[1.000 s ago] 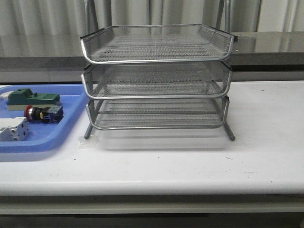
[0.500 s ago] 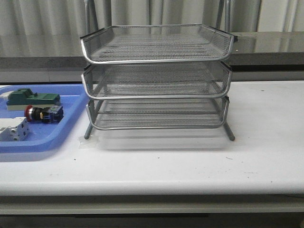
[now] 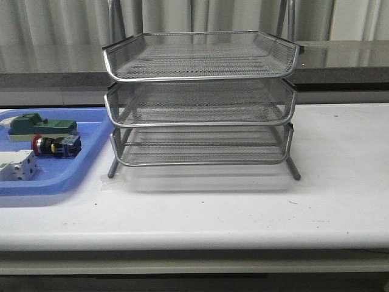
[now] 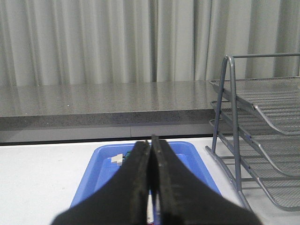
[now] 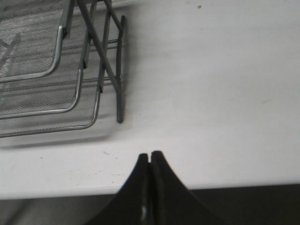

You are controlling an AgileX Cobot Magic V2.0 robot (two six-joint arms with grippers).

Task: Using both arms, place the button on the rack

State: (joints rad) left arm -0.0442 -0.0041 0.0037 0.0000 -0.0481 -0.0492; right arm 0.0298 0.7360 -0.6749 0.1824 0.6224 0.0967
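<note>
The button (image 3: 55,146) is seen in the front view lying on its side in the blue tray (image 3: 91,155), red cap toward the left, on the table (image 3: 340,182) to the left of the rack (image 3: 200,100). A green block (image 3: 42,126) lies just behind it in the tray and a white block (image 3: 17,165) just in front of it, toward the tray's near left. The rack stands at the middle of the table with its three mesh tiers stacked, and its near left leg is set just beside the tray's right rim.

Neither arm is shown in the front view. In the left wrist view the left gripper (image 4: 151,145) is seen with its fingers pressed together and nothing held between them; it is raised above the table, pointing over the tray (image 4: 187,154), with the rack (image 4: 262,136) off to one side. The button cannot be made out in that view, the tray's contents being largely hidden behind the fingers.

In the right wrist view the right gripper (image 5: 150,157) is likewise closed on nothing, above bare table near the front edge, with the rack's (image 5: 70,70) leg and tier corners well apart from it. The button is thus on the far side of the rack from the right gripper.
</note>
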